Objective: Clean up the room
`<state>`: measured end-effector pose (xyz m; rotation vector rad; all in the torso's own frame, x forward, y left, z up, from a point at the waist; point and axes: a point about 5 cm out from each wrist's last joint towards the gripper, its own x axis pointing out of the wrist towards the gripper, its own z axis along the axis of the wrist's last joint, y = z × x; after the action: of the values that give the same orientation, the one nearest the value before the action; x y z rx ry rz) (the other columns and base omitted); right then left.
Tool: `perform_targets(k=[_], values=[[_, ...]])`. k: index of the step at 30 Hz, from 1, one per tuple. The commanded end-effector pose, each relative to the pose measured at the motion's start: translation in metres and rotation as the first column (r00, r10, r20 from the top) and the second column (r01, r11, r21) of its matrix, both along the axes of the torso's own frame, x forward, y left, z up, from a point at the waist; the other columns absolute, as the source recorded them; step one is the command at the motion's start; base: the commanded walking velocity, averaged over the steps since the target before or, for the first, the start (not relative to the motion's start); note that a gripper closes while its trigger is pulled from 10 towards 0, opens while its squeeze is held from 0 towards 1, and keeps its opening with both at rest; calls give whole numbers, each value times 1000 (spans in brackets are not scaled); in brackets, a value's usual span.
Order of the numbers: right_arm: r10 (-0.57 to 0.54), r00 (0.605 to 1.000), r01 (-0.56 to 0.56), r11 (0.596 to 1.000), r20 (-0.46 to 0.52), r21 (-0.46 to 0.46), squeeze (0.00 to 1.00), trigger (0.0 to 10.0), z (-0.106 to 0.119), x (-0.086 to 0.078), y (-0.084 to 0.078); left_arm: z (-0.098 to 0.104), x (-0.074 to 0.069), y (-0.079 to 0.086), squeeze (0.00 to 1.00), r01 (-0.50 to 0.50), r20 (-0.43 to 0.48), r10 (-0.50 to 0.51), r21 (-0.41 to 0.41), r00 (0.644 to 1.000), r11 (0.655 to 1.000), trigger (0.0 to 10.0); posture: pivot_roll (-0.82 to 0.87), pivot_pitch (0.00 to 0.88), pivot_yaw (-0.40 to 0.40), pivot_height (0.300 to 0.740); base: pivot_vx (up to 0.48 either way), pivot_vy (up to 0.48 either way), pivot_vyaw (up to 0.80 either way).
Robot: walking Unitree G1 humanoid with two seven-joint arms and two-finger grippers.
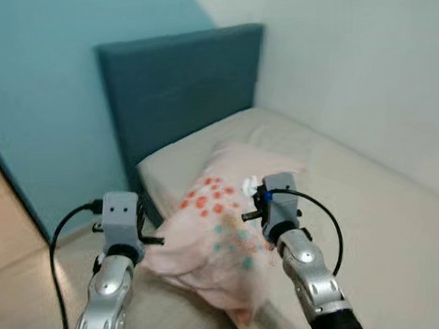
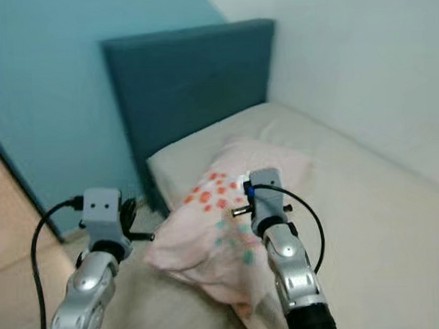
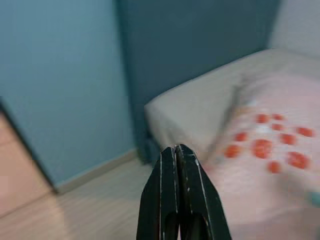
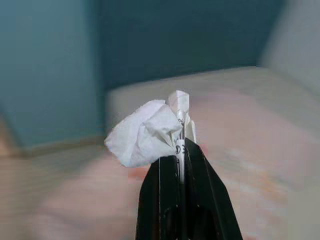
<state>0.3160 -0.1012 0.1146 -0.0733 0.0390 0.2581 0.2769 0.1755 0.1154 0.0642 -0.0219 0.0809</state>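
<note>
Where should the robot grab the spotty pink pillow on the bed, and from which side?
Probably the pillow corner that hangs off the bed edge toward the floor. It sticks out free, so fingers could close around it from the robot's near side. The left gripper is shut with nothing in it; the right gripper already pinches crumpled white paper.
</note>
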Motion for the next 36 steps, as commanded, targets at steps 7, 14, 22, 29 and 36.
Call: perform_targets(k=[7,14,22,29,36], values=[[-8,999,7,1000,-49,-18,0,10000,-9,5,-8,1,2,-7,0,30,-20,-30,12,999,999,10000,50,0,-102,740,0,0,800],[-32,998,31,999,-53,-17,0,10000,-10,8,-11,-9,5,-10,0,57,-81,-55,13,995,998,10000,52,0,-76,740,0,0,800],[-61,996,60,998,-69,-9,0,10000,-17,4,-15,-9,10,-11,0,67,-88,-64,23,994,998,10000,65,0,-62,740,0,0,800],[-76,993,76,997,-94,-10,0,10000,-26,-3,-17,-10,16,-8,0,48,-93,-43,47,995,998,10000,60,0,-56,740,0,0,800],[-89,990,88,996,-109,-13,0,10000,-32,-7,-21,-13,17,-11,0,55,-99,-51,41,994,998,10000,57,0,-54,740,0,0,800]])
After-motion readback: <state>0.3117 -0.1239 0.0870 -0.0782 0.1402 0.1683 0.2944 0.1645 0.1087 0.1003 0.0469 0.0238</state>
